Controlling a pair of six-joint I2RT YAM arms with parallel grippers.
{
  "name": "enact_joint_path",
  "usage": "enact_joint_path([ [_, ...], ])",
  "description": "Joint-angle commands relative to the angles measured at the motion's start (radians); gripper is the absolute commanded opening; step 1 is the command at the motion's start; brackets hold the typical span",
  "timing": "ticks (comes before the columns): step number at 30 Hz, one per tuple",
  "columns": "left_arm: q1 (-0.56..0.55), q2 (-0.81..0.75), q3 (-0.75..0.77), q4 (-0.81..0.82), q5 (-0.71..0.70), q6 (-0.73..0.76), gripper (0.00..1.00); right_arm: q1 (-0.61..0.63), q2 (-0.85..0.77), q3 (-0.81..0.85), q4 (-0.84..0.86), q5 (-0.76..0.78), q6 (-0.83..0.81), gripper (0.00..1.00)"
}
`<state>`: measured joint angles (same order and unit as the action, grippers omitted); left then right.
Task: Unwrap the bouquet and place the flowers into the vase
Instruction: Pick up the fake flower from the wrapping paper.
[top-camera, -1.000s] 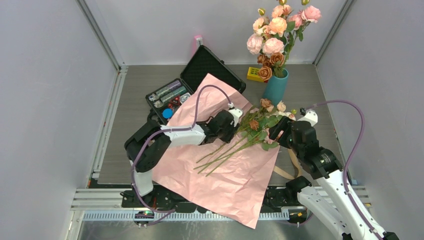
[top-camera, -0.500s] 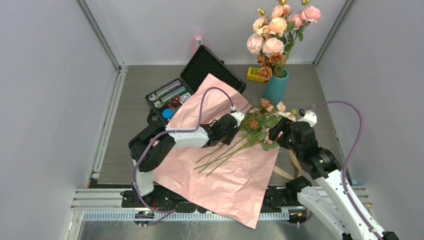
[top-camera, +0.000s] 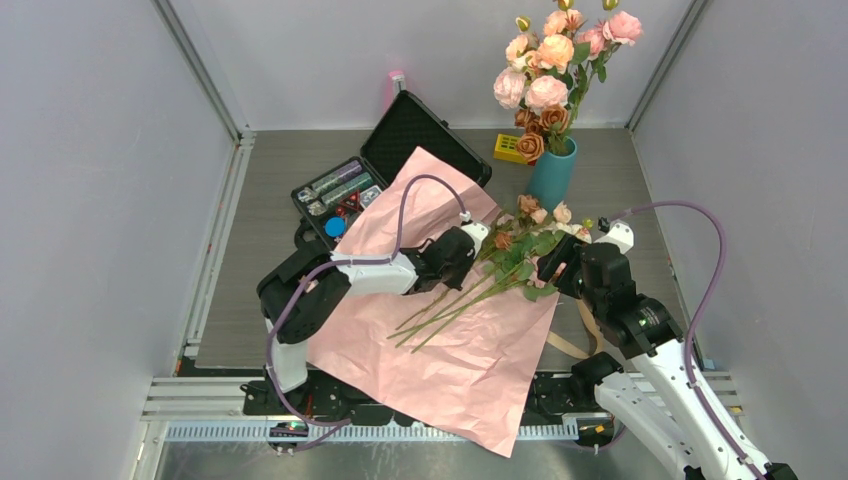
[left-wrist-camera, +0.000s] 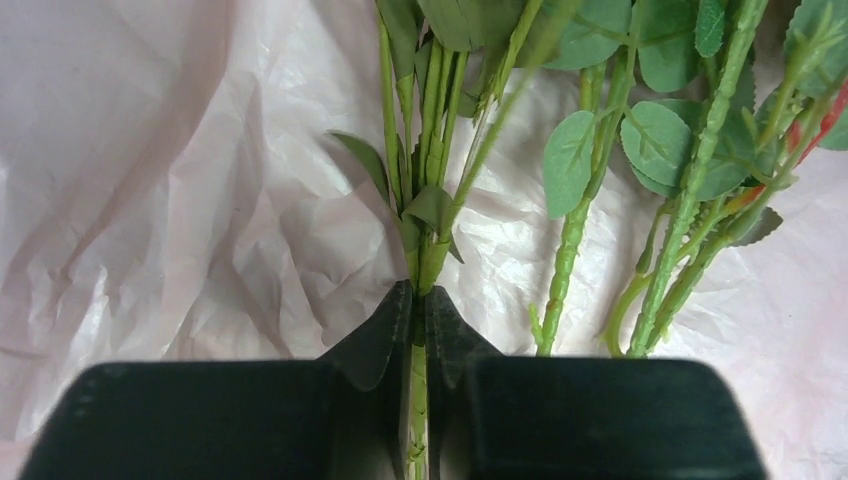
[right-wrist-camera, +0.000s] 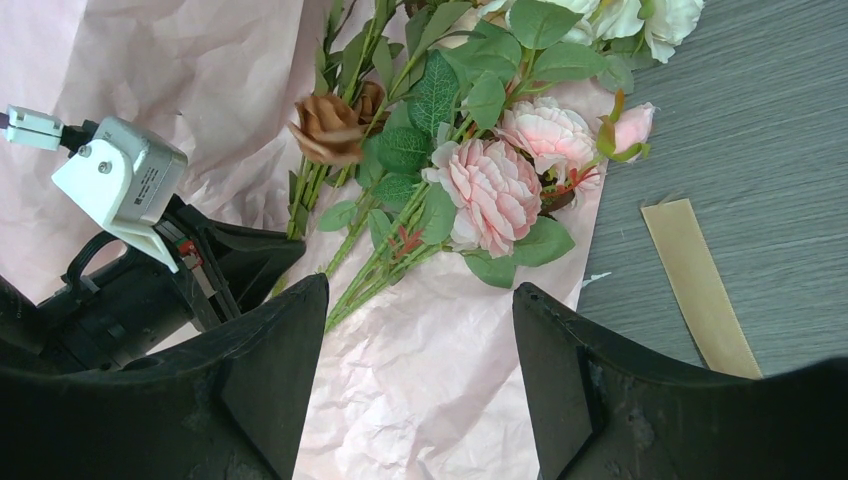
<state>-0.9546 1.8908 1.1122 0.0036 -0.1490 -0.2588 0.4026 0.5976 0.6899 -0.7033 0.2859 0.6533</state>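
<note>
The left gripper (left-wrist-camera: 420, 300) pinches one green stem (left-wrist-camera: 432, 255) of the flowers (right-wrist-camera: 490, 190) lying on pink paper (top-camera: 450, 350); the right gripper (right-wrist-camera: 420, 287) hangs above them, fingers spread wide.

Cannot tell the small contents of the case (top-camera: 421, 131). Cannot see blooms of the flowers (left-wrist-camera: 432, 130) from the left wrist, cropped above.
</note>
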Motion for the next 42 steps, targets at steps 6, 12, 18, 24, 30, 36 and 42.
enact_joint_path([
  [6,0.008,-0.072,-0.011,0.054,0.046,-0.050,0.00,-0.004,0.003,0.006,0.047,0.007,0.003,0.73],
  [12,0.008,-0.154,-0.047,0.080,0.092,-0.035,0.00,-0.004,0.000,0.015,0.042,0.011,0.005,0.73],
  [18,0.008,-0.220,-0.087,0.094,0.120,-0.026,0.00,-0.004,-0.006,0.020,0.034,0.010,0.007,0.73],
  [24,0.008,-0.308,-0.146,0.122,0.174,-0.056,0.00,-0.004,-0.023,0.034,0.030,-0.012,0.012,0.73],
  [30,0.008,-0.431,-0.235,0.184,0.252,-0.164,0.00,-0.004,-0.062,0.059,0.034,-0.082,0.016,0.78],
  [36,0.007,-0.545,-0.351,0.314,0.377,-0.375,0.00,-0.003,-0.137,0.058,0.089,-0.334,0.122,0.87],
  [42,0.007,-0.633,-0.382,0.359,0.450,-0.493,0.00,-0.004,-0.168,-0.085,0.389,-0.596,0.351,0.90],
])
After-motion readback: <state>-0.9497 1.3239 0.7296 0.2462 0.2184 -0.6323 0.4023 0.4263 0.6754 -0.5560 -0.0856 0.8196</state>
